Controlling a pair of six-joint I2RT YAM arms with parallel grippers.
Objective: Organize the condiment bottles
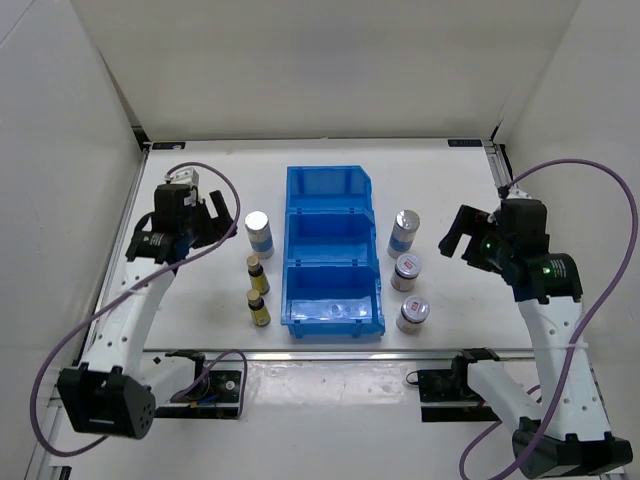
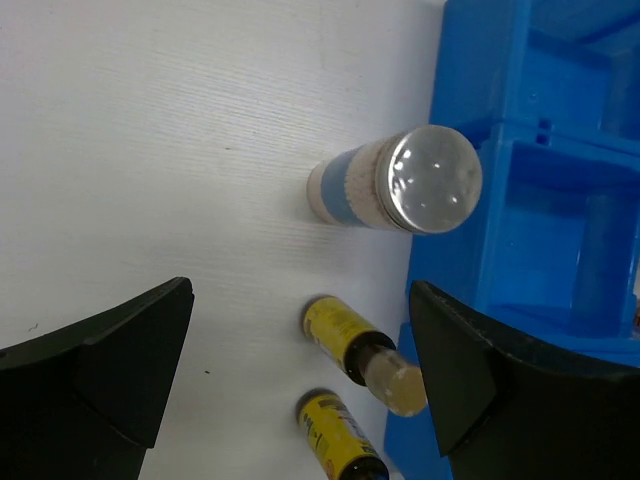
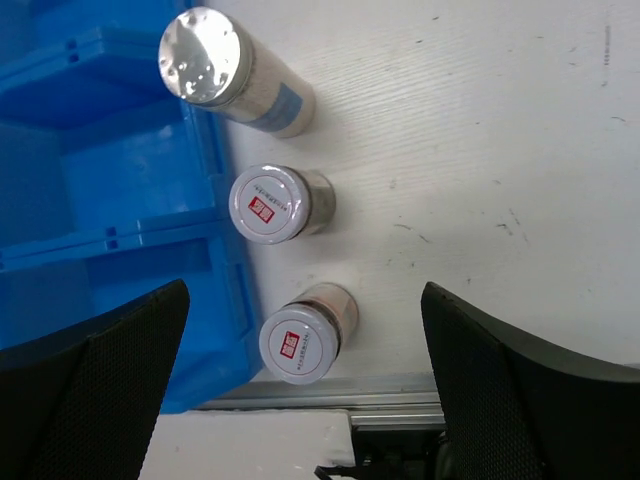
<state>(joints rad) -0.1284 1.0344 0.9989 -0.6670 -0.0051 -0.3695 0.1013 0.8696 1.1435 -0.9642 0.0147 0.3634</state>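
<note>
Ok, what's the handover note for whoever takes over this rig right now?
Left pincer: open, holding nothing. Right pincer: open, holding nothing.
Left of the blue bin: left shaker, far amber bottle, near amber bottle.
Right of it: right shaker, far jar, near jar.
All stand upright.
Done: no bottle binned. Left: likely all six.

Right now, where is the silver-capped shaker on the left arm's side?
In the top view the silver-capped shaker stands upright left of the blue bin, level with its middle compartment. An amber bottle stands just nearer the arm bases.
</note>
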